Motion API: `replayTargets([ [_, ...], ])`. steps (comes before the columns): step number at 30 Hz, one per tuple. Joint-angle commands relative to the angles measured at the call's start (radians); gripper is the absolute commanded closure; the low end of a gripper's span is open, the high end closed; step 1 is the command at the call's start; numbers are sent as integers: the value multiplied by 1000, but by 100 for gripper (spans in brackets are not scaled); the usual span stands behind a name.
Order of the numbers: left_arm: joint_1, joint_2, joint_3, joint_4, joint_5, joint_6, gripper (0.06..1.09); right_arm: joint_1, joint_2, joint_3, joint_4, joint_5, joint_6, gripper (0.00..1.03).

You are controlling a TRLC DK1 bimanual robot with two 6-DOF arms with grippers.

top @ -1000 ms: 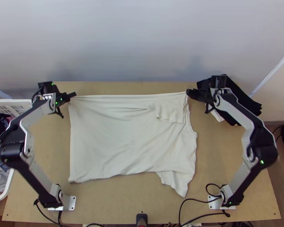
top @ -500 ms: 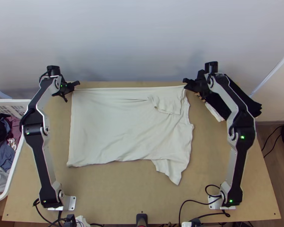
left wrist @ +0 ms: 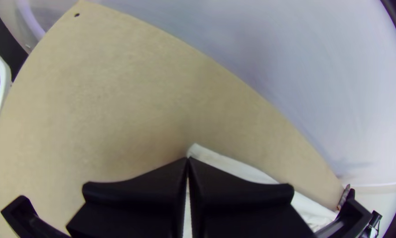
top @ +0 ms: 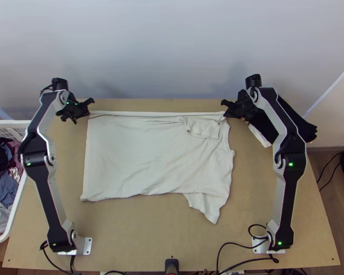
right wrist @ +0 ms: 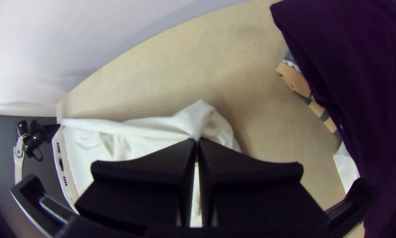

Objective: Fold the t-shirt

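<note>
Right of the t-shirt point(top: 153, 158) lie dark clothes point(top: 306, 129); left, a basket point(top: 7, 122).

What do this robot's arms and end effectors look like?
Left arm and right arm match: silver-grey links, black joints, small green lights, black cables near the bases. Left end effector and right end effector are black with two wide, flat fingers each.
</note>
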Motion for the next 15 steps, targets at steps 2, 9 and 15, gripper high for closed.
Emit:
replayTargets([
  [2, 25, -120, -97, 7, 33, -25, 105, 7, -98, -77, -14, 8, -28, 100],
  [9, 32, -260, -300, 102, 56, -31, 105, 7, -165, -188, 0, 8, -44, 100],
  [15, 40, -351, -445, 157, 73, -31, 105, 6, -238, -307, 37, 9, -59, 100],
])
